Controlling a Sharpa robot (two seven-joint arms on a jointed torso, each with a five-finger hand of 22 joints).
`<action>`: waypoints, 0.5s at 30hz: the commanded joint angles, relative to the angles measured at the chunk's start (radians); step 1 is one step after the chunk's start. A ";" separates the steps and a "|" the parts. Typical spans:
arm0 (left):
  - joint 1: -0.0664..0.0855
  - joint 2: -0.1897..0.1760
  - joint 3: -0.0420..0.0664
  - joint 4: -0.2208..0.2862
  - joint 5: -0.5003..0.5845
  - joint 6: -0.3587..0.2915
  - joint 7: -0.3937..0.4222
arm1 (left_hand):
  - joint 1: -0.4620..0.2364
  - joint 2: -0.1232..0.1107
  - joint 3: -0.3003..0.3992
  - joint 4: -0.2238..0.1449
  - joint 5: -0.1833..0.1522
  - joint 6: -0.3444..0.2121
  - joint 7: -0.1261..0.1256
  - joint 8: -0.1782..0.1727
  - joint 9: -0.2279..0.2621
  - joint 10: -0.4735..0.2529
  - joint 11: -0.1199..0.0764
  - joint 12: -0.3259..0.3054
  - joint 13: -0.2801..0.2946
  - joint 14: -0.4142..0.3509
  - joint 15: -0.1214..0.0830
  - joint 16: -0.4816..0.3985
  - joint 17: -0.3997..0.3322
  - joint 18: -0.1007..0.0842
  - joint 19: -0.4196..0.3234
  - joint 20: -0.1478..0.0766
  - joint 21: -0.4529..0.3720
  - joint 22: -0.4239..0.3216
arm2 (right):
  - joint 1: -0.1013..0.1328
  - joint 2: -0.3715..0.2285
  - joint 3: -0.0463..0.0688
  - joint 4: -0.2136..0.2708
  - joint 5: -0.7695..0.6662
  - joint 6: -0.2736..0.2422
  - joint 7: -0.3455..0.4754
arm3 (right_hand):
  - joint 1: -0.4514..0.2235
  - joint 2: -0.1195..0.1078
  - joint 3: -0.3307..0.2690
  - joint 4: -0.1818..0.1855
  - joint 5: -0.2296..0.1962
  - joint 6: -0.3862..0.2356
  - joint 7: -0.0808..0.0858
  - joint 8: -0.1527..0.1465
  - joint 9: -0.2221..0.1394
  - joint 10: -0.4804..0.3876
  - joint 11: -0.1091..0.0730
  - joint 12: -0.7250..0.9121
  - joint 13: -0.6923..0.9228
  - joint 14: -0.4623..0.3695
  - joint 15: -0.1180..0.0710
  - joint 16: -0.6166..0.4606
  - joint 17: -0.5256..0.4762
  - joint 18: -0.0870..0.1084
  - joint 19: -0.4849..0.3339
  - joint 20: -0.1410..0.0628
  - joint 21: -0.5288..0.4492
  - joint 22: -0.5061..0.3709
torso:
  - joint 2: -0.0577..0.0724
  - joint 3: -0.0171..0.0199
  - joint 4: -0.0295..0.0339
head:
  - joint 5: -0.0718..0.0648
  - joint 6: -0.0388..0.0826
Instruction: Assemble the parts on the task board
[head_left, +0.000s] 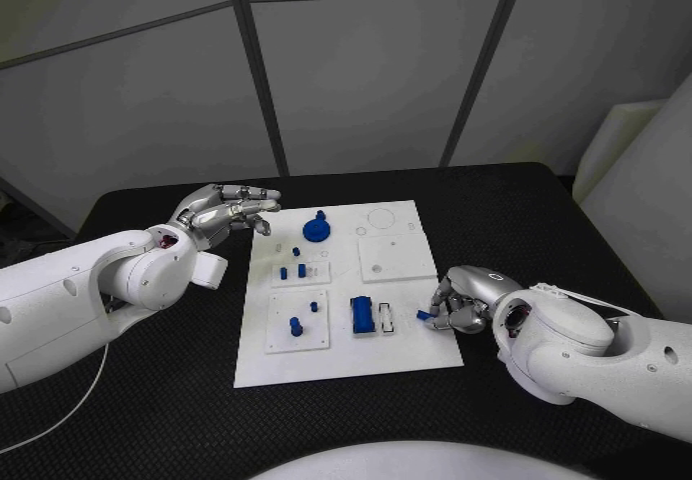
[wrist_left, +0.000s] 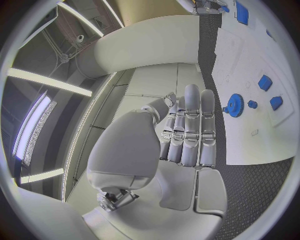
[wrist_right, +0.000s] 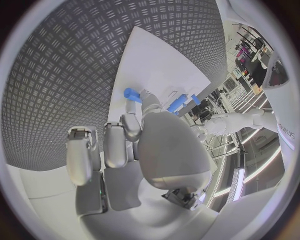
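Task board (head_left: 411, 345): lying flat in the middle of the black table (head_left: 159, 400), carrying blue parts across its left half and centre.
Right hand (head_left: 459, 305): hovering over the board's right edge, fingers curling in and pinching a small blue peg (head_left: 424, 315) between fingertips and thumb.
Blue peg, wrist angle: poking out past the fingertips (wrist_right: 145, 98) as a short cylinder (wrist_right: 132, 94), hanging just over the white board (wrist_right: 162, 65).
Blue block (head_left: 362, 315): standing on the board near the held peg, apart from the fingers, with a white slotted piece (head_left: 387, 317) just beside it.
Left hand (head_left: 228, 211): hovering off the board's far left corner, fingers pressing together side by side and holding nothing.
Left fingers (wrist_left: 190, 130): stretching out straight, clear of the board.
Blue gear (head_left: 316, 229): sitting on the board's far end, near the left hand but untouched; also showing beyond the fingertips (wrist_left: 235, 105).
Small blue pegs (head_left: 293, 270): standing in the left-hand plates, well away from both hands.
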 joint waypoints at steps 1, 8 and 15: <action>0.001 0.000 0.001 0.002 0.003 0.010 0.006 | -0.003 0.006 -0.002 -0.007 0.002 0.002 0.001 -0.003 0.001 -0.006 -0.002 -0.002 0.001 0.000 0.001 -0.005 0.001 0.004 0.006 0.001 -0.005 -0.001 | -0.003 0.001 -0.002 0.017 0.124 -0.098 -0.010 | 0.040 0.052 -0.004 -0.003 0.012 0.000 -0.005 0.002 0.004 0.009 -0.008 -0.001 0.001 0.040 -0.006 0.004 0.001 -0.007 0.106 -0.004 0.003 0.263 | 0.000 -0.0011 0.0012 | 0.002 0.001; 0.001 0.000 0.001 0.004 0.003 0.009 0.005 | -0.003 0.006 -0.002 -0.007 0.002 0.002 0.001 -0.003 0.001 -0.006 -0.002 -0.002 0.001 0.000 0.001 -0.005 0.001 0.004 0.006 0.001 -0.005 -0.001 | -0.002 0.030 -0.002 0.034 0.246 -0.205 0.029 | 0.005 0.048 -0.017 0.013 0.017 0.002 -0.004 0.003 -0.002 0.012 -0.006 0.001 0.003 0.040 -0.005 0.004 0.003 -0.007 0.106 -0.003 0.003 0.263 | 0.002 0.0001 0.0000 | 0.005 0.002; 0.001 -0.002 0.001 0.007 0.003 0.008 0.005 | -0.003 0.006 -0.002 -0.007 0.002 0.002 0.001 -0.003 0.001 -0.006 -0.002 -0.002 0.001 0.000 0.001 -0.005 0.001 0.004 0.006 0.001 -0.005 -0.001 | -0.002 0.062 -0.002 0.019 0.290 -0.220 0.037 | -0.026 0.046 -0.029 0.032 0.015 0.010 -0.006 0.005 -0.005 0.017 -0.008 0.007 0.008 0.042 -0.005 0.007 0.008 -0.007 0.106 -0.003 0.003 0.263 | 0.001 -0.0003 -0.0014 | 0.008 0.000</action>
